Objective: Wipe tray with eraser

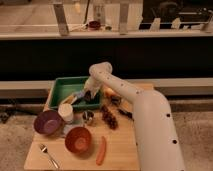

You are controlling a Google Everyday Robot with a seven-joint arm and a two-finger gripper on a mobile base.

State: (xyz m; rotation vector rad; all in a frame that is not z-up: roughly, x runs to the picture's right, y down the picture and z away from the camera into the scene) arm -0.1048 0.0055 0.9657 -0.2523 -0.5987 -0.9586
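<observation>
- Purple bowl (47,122): in front of the tray's (59,86) left corner.
- Orange bowl (78,140): farther in front of the tray.
- Eraser (80,95): inside the tray, right half.
- Gripper (89,96): inside the tray's right end, at the eraser; its grip cannot be told.

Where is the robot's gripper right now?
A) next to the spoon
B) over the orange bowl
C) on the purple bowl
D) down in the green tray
D: the gripper is low inside the green tray, at the end nearer the arm.
</observation>
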